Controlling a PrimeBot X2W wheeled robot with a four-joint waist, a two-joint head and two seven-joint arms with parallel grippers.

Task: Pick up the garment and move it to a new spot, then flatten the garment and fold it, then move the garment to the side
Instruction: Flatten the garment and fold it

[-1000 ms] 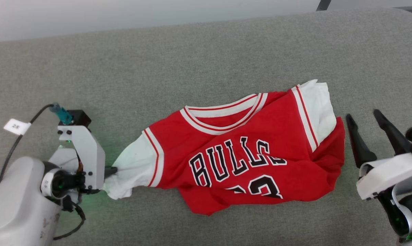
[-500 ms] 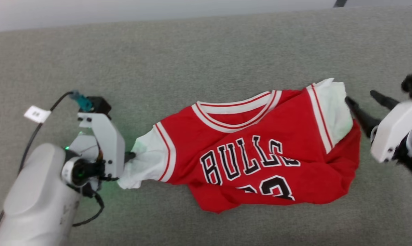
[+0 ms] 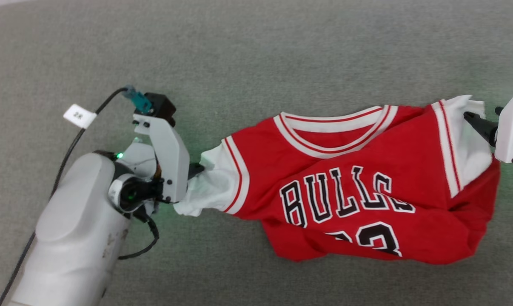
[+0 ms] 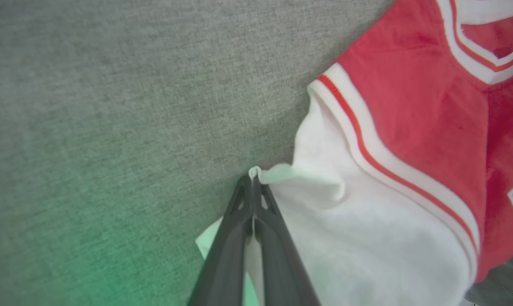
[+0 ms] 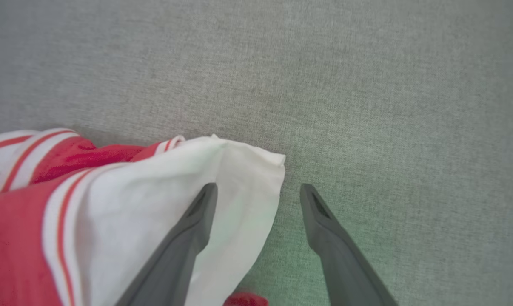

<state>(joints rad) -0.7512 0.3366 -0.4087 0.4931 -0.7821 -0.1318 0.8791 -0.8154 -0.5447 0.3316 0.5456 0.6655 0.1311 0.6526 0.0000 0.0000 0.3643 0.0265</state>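
The left gripper [image 4: 252, 180] was pinched shut. Its two dark fingers were pressed together at the bottom centre of the left wrist view, with a fold of white cloth caught between their tips. That cloth was the hem of the left-end sleeve [image 4: 367, 221] of the garment [image 3: 350, 170]. In the head view this gripper sat left of centre, its pale arm running down to the lower left corner. A black cable [image 3: 73, 148] carrying a white tag [image 3: 79, 115] looped off its upper side, and a green glow lay on the surface around it.

The right gripper [image 5: 258, 189] stood open, its fingers well apart at the bottom of the right wrist view. Its left-hand finger [image 5: 188, 238] lay over the white right-end sleeve [image 5: 154, 199] and the other lay over bare grey, so the sleeve's edge fell in the gap between them. Whether either finger touched the cloth could not be told. In the head view this gripper came in at the right edge, in the upper half.

The garment lay stretched across the centre and right of the head view on the grey fabric surface [image 3: 282, 51]. It was front up, with the collar toward the top of the frame. The "BULLS" lettering and part of a number showed, and the lower hem was rumpled toward the lower right.
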